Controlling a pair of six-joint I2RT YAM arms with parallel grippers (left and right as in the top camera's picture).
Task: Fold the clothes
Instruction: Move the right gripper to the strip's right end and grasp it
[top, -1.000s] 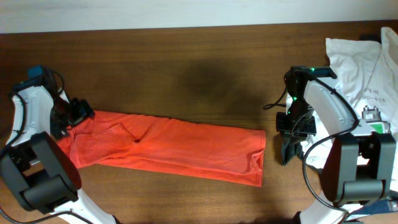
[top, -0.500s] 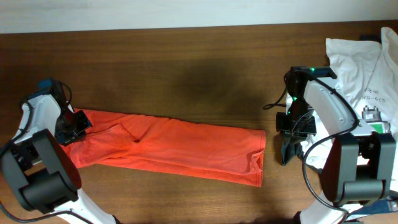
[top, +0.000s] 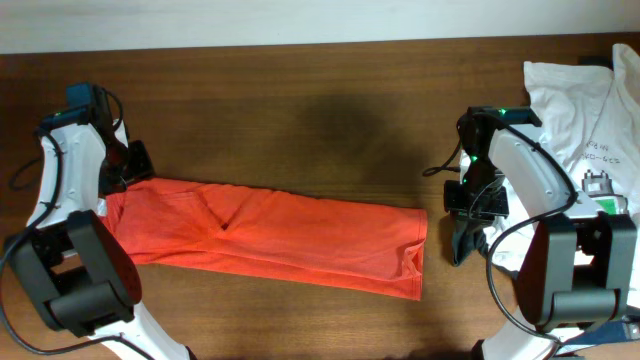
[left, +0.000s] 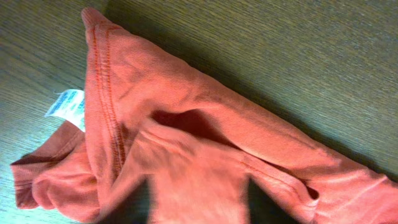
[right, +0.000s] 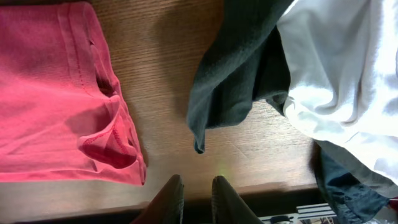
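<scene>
Overhead and wrist views of the folding scene. The orange-red T-shirt (top: 270, 235) lies on the wooden table (top: 330, 110) as a long flat band, running from the left side to right of centre and slanting slightly toward the near edge at its right end. The left gripper (top: 133, 164) sits at the far left corner of the band, just above the cloth. In the left wrist view its fingers appear only as two dark blurred shapes set well apart at the bottom edge, with creased cloth below them and nothing pinched. A white label (left: 65, 107) shows beside a stitched seam at the shirt's left end. The right gripper (right: 196, 186) hangs just right of the shirt's hemmed right end, fingers drawn close together and holding nothing. A dark navy garment (right: 239, 68) lies on the table just beyond those fingers, apart from the orange-red hem. To its right is the white T-shirt (top: 575, 110), crumpled at the right edge of the table, a green square (top: 610, 205) on it
</scene>
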